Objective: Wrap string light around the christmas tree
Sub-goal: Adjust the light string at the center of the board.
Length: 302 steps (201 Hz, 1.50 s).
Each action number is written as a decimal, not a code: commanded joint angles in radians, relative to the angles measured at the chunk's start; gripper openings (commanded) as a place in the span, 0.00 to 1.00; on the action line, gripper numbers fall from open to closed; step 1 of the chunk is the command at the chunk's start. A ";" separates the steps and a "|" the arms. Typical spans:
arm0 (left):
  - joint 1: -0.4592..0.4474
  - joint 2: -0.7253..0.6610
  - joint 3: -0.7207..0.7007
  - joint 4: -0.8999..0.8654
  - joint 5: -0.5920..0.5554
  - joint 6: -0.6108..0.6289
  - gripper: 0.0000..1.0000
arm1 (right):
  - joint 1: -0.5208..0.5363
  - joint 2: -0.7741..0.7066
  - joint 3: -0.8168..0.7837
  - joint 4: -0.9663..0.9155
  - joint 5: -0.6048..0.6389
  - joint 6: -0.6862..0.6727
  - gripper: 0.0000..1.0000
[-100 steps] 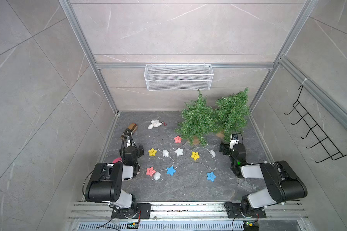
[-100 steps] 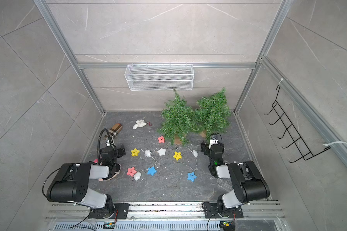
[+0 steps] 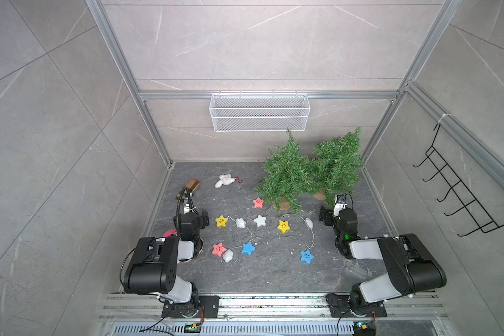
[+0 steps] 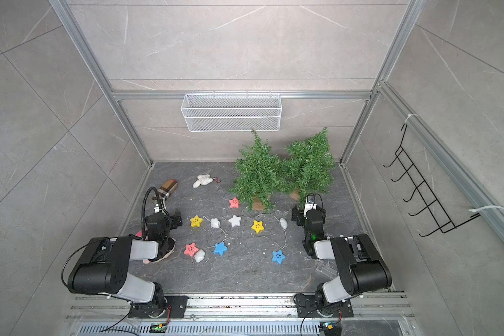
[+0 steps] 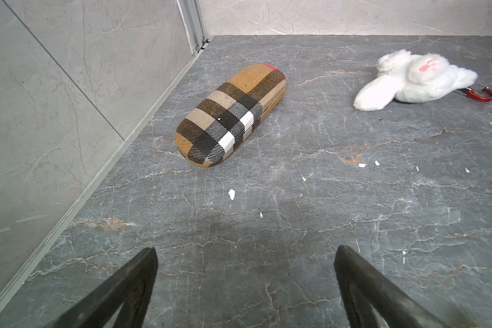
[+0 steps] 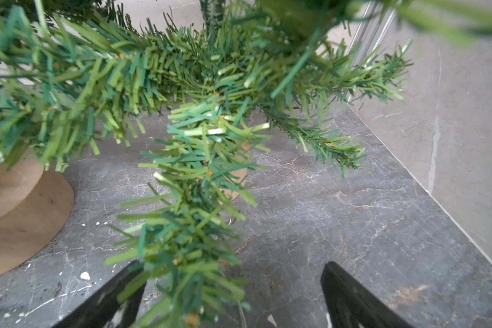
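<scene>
The string light (image 3: 259, 220) lies loose on the dark surface (image 3: 274, 273), between the two pincers, and no part of it is on a tree. It is a thin silver wire that makes wide curves, and it carries small smooth stars in yellow, pink, blue and white, and white cloud shapes. It lies so flat, I think, because nothing holds it up; the wrapping is not yet begun.

The left pincer (image 5: 245, 250) is fully open and holds nothing. It hovers low over the bare, stone-like surface, and a yellow star (image 3: 221, 221) is just beside it, toward the right pincer. Ahead of it lies a glasses case (image 5: 230, 113) of woven check cloth, long with round ends, and further a white plush toy (image 5: 418, 76) with a red clip (image 5: 480, 93).

The right pincer (image 6: 232, 265) is also wide open and empty. A low branch (image 6: 188, 198) of a christmas tree (image 3: 336, 163) hangs before it; the tip comes between the jaws but is not gripped. A second tree (image 3: 287, 171) stands beside, on the side of the left pincer, and their branches seem to touch. Both have stiff, flat green needles, like cut paper strips, and round wooden bases (image 6: 20, 215), which probably keep them upright when the wire is pulled around. Which tree is meant, I cannot tell.
</scene>
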 commanded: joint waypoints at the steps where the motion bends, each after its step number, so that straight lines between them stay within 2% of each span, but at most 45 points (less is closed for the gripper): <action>1: 0.006 -0.007 0.022 0.038 0.007 -0.013 1.00 | -0.001 0.008 0.016 -0.005 -0.007 -0.017 0.99; 148: 0.012 -0.008 0.024 0.031 0.016 -0.018 1.00 | -0.010 0.007 0.017 -0.006 -0.021 -0.015 0.99; 169: -0.016 -0.028 0.003 0.055 -0.023 0.003 1.00 | -0.004 -0.009 0.015 -0.011 -0.047 -0.036 0.99; 198: -0.039 -0.053 -0.057 0.154 -0.038 0.022 1.00 | 0.017 -0.071 -0.016 -0.003 -0.012 -0.051 1.00; 206: -0.041 -0.053 -0.058 0.156 -0.040 0.024 1.00 | 0.026 -0.110 -0.002 -0.060 -0.001 -0.052 0.99; 223: -0.041 -0.054 -0.055 0.151 -0.040 0.025 1.00 | 0.036 -0.210 0.088 -0.359 0.022 -0.037 0.99; 251: -0.042 -0.058 -0.063 0.166 -0.039 0.029 1.00 | 0.069 -0.333 0.131 -0.587 0.041 0.040 0.99; 260: -0.059 -0.081 -0.058 0.167 -0.097 0.046 1.00 | 0.089 -0.372 0.162 -0.695 0.046 0.058 0.99; 266: -0.081 -0.128 -0.042 0.080 -0.134 0.047 1.00 | 0.107 -0.392 0.186 -0.769 0.064 0.071 0.99; 284: -0.105 -0.263 0.002 -0.109 -0.093 0.071 1.00 | 0.158 -0.435 0.266 -0.966 0.142 0.125 0.99; 302: -0.158 -0.332 0.018 -0.193 -0.194 0.028 1.00 | 0.202 -0.459 0.346 -1.136 0.179 0.206 0.99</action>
